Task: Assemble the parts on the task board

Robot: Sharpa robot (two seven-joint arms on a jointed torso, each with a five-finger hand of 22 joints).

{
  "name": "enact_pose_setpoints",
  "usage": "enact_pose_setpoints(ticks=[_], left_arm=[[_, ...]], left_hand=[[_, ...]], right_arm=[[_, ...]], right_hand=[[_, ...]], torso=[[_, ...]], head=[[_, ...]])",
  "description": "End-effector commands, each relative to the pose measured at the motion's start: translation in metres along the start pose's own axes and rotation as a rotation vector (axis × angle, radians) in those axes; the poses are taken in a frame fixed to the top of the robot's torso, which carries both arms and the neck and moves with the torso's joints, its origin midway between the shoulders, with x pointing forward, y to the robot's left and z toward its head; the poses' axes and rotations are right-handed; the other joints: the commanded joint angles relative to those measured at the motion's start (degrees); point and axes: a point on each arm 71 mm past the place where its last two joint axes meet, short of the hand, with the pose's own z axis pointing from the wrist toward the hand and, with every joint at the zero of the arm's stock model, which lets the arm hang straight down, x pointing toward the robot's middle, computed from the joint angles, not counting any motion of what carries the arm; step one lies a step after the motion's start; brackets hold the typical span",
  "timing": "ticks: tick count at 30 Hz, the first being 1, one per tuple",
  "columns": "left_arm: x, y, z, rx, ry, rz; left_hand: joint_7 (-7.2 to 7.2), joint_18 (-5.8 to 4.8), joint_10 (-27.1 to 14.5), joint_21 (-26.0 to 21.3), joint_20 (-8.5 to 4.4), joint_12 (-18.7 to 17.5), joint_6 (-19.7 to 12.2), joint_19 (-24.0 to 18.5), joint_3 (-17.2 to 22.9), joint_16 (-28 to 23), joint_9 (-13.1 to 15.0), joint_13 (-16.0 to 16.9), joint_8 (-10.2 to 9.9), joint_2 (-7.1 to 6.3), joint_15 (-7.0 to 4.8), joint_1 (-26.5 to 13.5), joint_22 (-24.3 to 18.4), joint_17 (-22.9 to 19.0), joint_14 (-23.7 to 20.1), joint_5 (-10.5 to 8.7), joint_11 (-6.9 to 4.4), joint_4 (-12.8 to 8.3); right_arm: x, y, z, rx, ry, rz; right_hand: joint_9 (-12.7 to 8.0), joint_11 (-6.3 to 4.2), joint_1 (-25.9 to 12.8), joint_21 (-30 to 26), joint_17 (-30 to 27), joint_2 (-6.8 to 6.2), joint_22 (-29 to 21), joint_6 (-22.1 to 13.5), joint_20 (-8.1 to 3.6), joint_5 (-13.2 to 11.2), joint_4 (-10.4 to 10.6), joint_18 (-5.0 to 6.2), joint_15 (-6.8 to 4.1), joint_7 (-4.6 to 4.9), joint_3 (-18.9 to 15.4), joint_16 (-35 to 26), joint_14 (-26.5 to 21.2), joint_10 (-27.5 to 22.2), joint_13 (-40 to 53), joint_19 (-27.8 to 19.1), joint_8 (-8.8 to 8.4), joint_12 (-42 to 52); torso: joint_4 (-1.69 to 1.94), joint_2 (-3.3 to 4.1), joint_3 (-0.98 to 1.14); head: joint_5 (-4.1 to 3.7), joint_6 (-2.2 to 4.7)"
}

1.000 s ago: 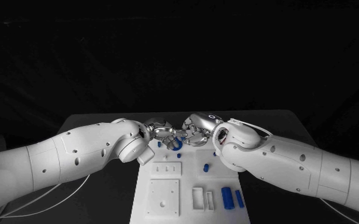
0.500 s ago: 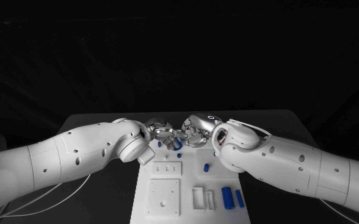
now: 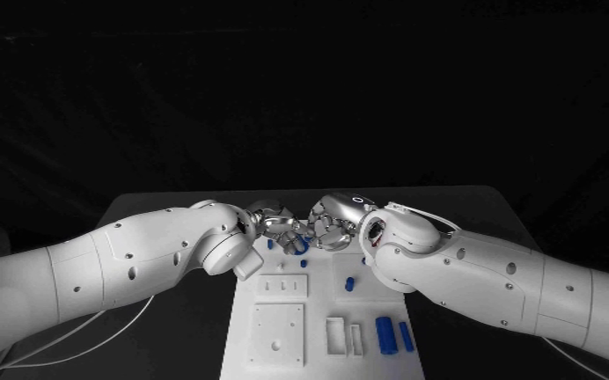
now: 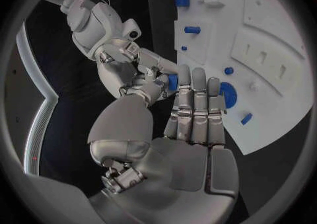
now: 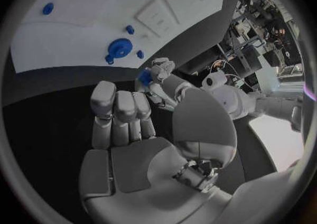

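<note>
Task board (image 3: pixel 304 327) unmoved; both hands stay together above its far end.

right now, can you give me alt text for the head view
Two white arms meet over the far end of the white task board, the left hand and right hand close together. Small blue parts lie on the board.

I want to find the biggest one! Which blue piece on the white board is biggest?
The blue cylinder at the board's near end, thicker than the slim blue bar beside it.
</note>
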Motion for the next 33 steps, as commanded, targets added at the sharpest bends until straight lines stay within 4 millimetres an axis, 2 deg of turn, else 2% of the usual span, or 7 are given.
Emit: enact_pose_setpoints(ticks=[1, 15, 26, 27, 30, 32, 33], left_arm=[[0.005, -0.003, 0.001, 0.003, 0.026, 0.008], [0.003, -0.001, 0.001, -0.007, 0.022, 0.008], [-0.002, 0.001, 0.0, -0.01, -0.017, 0.006], [-0.002, 0.001, 0.0, -0.011, -0.018, 0.007], [-0.002, 0.001, -0.001, -0.011, -0.02, 0.01], [-0.002, 0.001, -0.001, -0.011, -0.02, 0.012], [-0.002, 0.001, -0.001, -0.012, -0.019, 0.014]], left_hand=[[-0.52, -0.66, 0.46, 0.41, -0.64, 0.27, 1.12, -0.16, 0.46, 0.26, 0.12, 0.1, 0.31, 0.27, -0.14, -0.21, 1.03, 0.02, 0.33, -0.05, 0.04, 0.13], [-1.44, -0.98, 2.36, 0.97, -1.14, 1.65, 3.08, -0.29, 0.77, 2.23, 1.89, 1.2, 1.56, 0.47, -0.87, -1.87, 1.12, 0.71, 1.28, -0.13, -0.89, 0.39], [-2.74, -1.31, 3.62, 3.26, -2.8, 6.24, 4.89, 0.96, 0.9, 7.08, 6.72, 4.35, 3.65, 0.44, -2.65, -3.34, 1.24, 2.4, 2.46, -0.15, -2.4, 0.57], [-3.34, -1.2, 4.53, 4.23, -3.38, 7.48, 5.94, 1.82, 1.22, 8.13, 8.17, 5.05, 4.48, 0.0, -3.38, -3.04, 1.27, 2.55, 3.62, 0.14, -3.06, 0.3], [-3.47, -1.43, 4.29, 4.84, -3.81, 8.3, 5.87, 1.74, 1.69, 8.62, 9.84, 5.59, 4.48, -0.23, -3.61, -3.16, 1.19, 2.26, 3.76, 0.24, -3.21, 0.13], [-3.57, -1.55, 4.28, 5.21, -4.02, 8.81, 5.99, 1.74, 1.91, 8.98, 10.79, 5.9, 4.45, -0.31, -3.73, -3.21, 1.17, 2.12, 3.93, 0.31, -3.32, -0.01], [-3.58, -1.56, 4.28, 5.25, -4.05, 8.87, 6.01, 1.74, 1.95, 9.02, 10.9, 5.93, 4.44, -0.33, -3.75, -3.2, 1.17, 2.11, 3.96, 0.34, -3.34, -0.05]], right_arm=[[0.001, 0.002, 0.0, -0.004, 0.009, -0.012], [0.001, 0.001, 0.0, 0.003, 0.01, -0.013], [0.0, -0.003, 0.0, 0.013, 0.003, -0.011], [0.0, -0.003, 0.0, 0.014, 0.002, -0.01], [-0.001, -0.005, 0.0, 0.017, -0.004, -0.003], [-0.001, -0.007, 0.0, 0.019, -0.013, 0.001], [-0.002, -0.008, 0.0, 0.02, -0.021, 0.007]], right_hand=[[-0.1, -0.01, 0.38, 0.16, 0.01, -0.24, 0.6, 2.43, -0.4, 0.27, 0.22, 4.02, -0.43, 2.01, -0.01, -0.01, 0.09, 0.09, -0.01, -0.19, 0.15, -0.12], [-0.09, -0.02, 0.36, 0.15, 0.0, -0.24, 0.6, 2.45, -0.4, 0.26, 0.33, 4.02, -0.43, 2.01, 0.03, -0.03, 0.1, 0.02, -0.06, -0.19, 0.15, -0.19], [-0.07, -0.02, 0.31, 0.12, -0.01, -0.41, 0.59, 2.48, -0.4, 0.26, 0.48, 4.02, -0.44, 2.0, 0.08, -0.07, 0.09, -0.23, -0.26, -0.21, 0.14, -0.43], [-0.1, 0.09, -0.15, 0.06, -0.05, -1.2, 0.58, 2.34, -0.35, 0.61, 0.88, 4.02, -0.4, 2.0, -0.06, -0.15, 0.05, -0.61, -0.55, -0.26, 0.03, -0.81], [-0.15, 0.12, -0.52, -0.07, -0.13, -2.51, 0.51, 2.04, -0.35, 0.58, 1.67, 4.02, -0.33, 2.15, -0.13, -0.33, 0.04, -1.3, -1.07, -0.3, -0.2, -1.49], [-0.37, 0.43, -2.01, -0.29, -0.24, -4.75, 0.44, 0.82, -0.33, 0.6, 2.6, 4.02, -0.07, 2.48, -1.53, -0.61, -0.09, -3.79, -2.88, -0.48, -0.89, -3.78], [-0.43, 0.52, -2.23, -0.37, -0.27, -5.03, 0.42, 0.45, -0.35, 0.7, 2.72, 4.02, 0.01, 2.57, -1.86, -0.68, -0.13, -4.33, -3.27, -0.56, -1.08, -4.28]], torso=[[0.11, 0.06, 0.01], [-0.01, -0.01, 0.03], [-0.05, -0.03, 0.05], [-0.08, -0.04, 0.06], [-0.11, -0.03, 0.04], [-0.08, -0.02, 0.02], [-0.09, -0.02, 0.02]], head=[[0.01, -0.09], [0.0, -0.33], [0.11, -0.39], [0.11, -0.36], [0.09, -0.36], [0.09, -0.34], [0.1, -0.34]])
